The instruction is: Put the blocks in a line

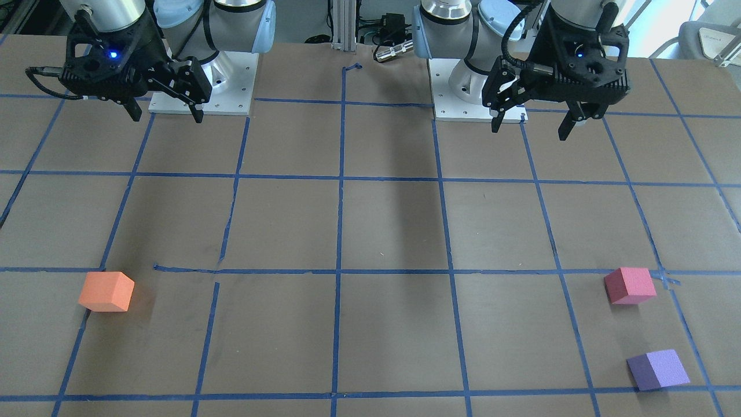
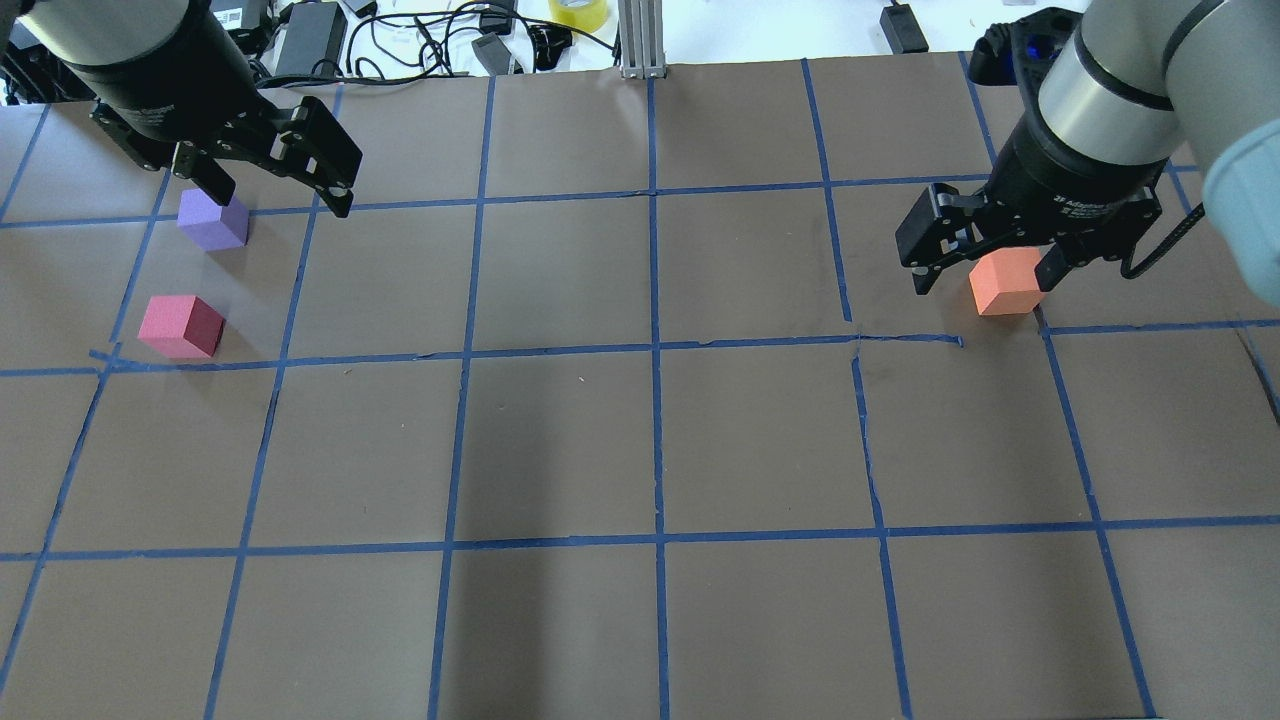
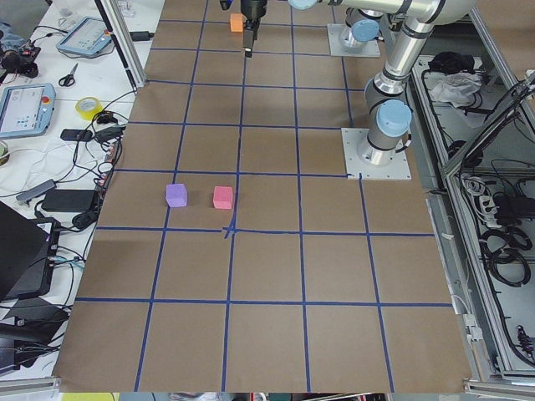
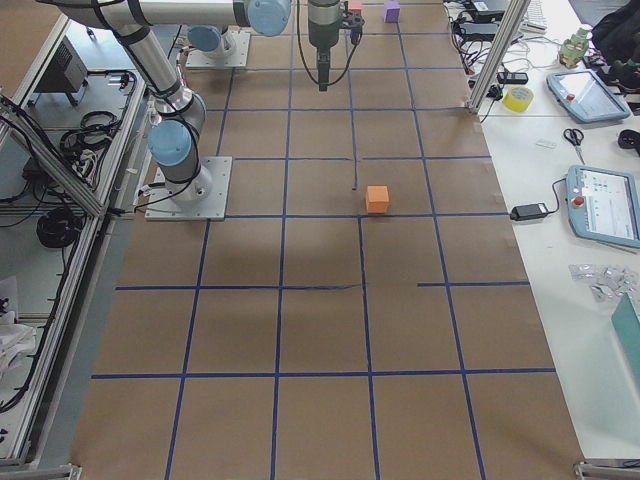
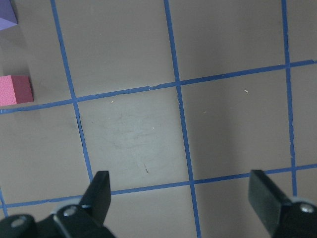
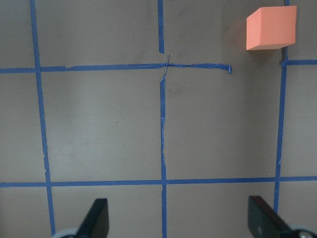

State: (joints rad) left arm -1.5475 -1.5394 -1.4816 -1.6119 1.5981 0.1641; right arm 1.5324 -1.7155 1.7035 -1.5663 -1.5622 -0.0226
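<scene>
Three blocks lie apart on the brown table. The orange block [image 1: 106, 291] [image 2: 1003, 283] [image 6: 271, 28] is on the robot's right side. The pinkish-red block [image 1: 630, 285] [image 2: 181, 326] [image 5: 15, 90] and the purple block [image 1: 658, 369] [image 2: 213, 221] are on its left side, the purple one farther out. My left gripper [image 1: 530, 132] [image 2: 281, 200] [image 5: 179, 181] is open and empty, held high near its base. My right gripper [image 1: 167, 117] [image 2: 982, 283] [image 6: 177, 204] is open and empty, likewise high and back from the orange block.
Blue tape lines [image 2: 655, 350] split the table [image 2: 560, 450] into squares. Two white base plates [image 1: 202, 87] [image 1: 463, 98] stand at the robot's edge. Cables, power bricks and a tape roll [image 2: 578, 12] lie beyond the far edge.
</scene>
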